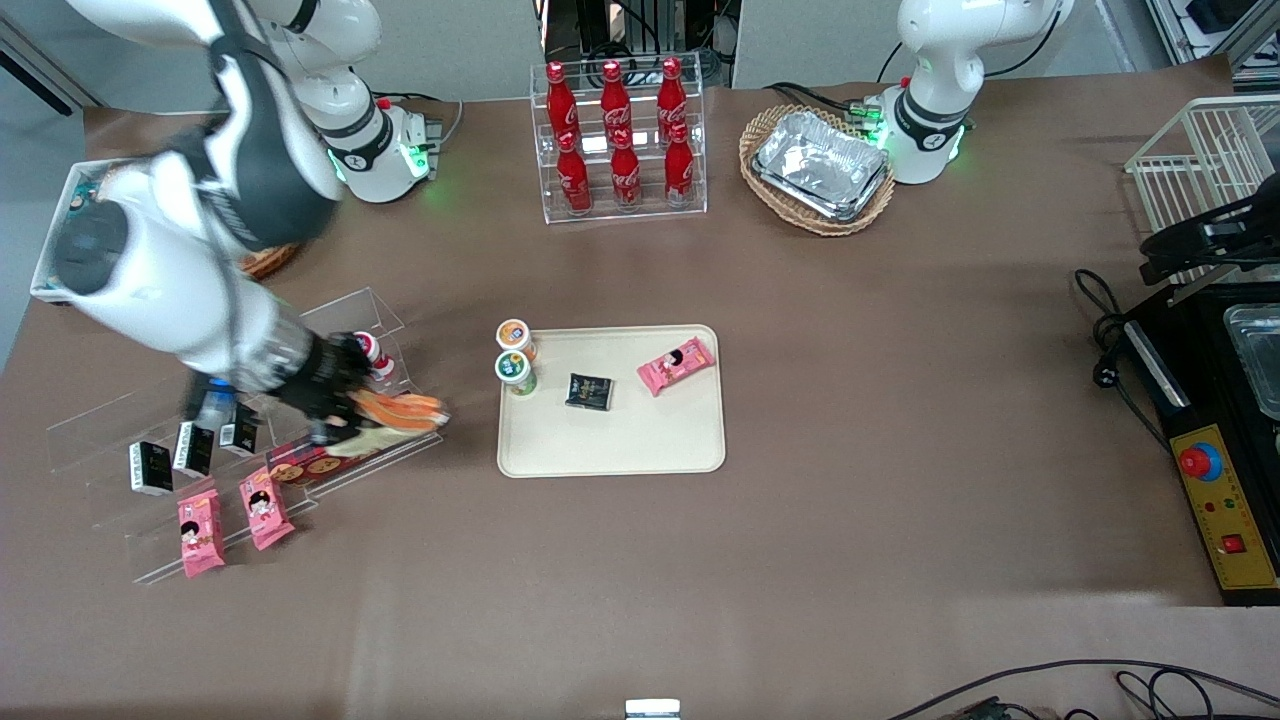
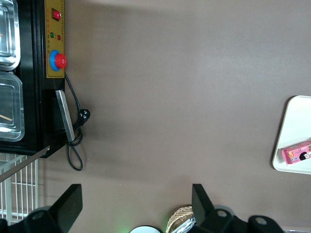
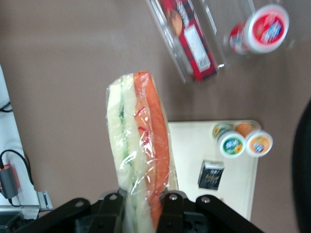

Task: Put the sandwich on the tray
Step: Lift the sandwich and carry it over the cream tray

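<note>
My right gripper point(image 1: 345, 412) point(image 3: 141, 206) is shut on the sandwich point(image 1: 400, 412) point(image 3: 139, 145), a wrapped wedge of pale bread with orange and green layers. It holds the wedge in the air above the clear acrylic snack rack point(image 1: 240, 440), its tip pointing toward the tray. The cream tray point(image 1: 640, 445) point(image 3: 189, 160) point(image 2: 295, 126) lies at the table's middle, a short way toward the parked arm's end from the sandwich. On the tray lie a pink snack packet point(image 1: 676, 365), a small black packet point(image 1: 589, 391) point(image 3: 211, 175) and two round cups point(image 1: 516, 357) point(image 3: 243, 141).
The rack holds pink packets point(image 1: 230, 520), black packets point(image 1: 175, 455), a red biscuit box point(image 1: 310, 465) point(image 3: 187, 39) and a small red-capped cup point(image 1: 372, 353) point(image 3: 260, 30). A cola bottle rack point(image 1: 620, 140) and a basket of foil trays point(image 1: 820, 168) stand farther from the front camera.
</note>
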Controlling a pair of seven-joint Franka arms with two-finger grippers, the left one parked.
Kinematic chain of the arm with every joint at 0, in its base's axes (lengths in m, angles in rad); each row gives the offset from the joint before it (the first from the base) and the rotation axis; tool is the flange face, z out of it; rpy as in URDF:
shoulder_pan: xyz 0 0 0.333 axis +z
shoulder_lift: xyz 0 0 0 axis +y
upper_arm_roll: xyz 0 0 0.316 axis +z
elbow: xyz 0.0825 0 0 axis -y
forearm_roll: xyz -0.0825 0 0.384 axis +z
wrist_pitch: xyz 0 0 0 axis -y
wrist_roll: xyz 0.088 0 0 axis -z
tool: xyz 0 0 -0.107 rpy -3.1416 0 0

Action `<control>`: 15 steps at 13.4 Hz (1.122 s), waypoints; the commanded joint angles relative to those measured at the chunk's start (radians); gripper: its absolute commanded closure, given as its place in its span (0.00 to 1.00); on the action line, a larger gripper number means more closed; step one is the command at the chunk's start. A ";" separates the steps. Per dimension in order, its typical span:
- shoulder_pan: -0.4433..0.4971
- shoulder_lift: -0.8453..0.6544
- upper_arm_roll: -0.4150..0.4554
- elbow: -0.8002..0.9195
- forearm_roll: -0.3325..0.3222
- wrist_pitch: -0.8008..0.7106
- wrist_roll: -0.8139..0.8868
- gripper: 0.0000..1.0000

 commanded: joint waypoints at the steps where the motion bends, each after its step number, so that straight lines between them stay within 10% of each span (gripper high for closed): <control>1: 0.114 0.152 -0.009 0.089 -0.068 0.077 0.200 1.00; 7: 0.274 0.417 -0.012 0.229 -0.182 0.252 0.458 1.00; 15: 0.346 0.562 -0.010 0.227 -0.178 0.410 0.558 1.00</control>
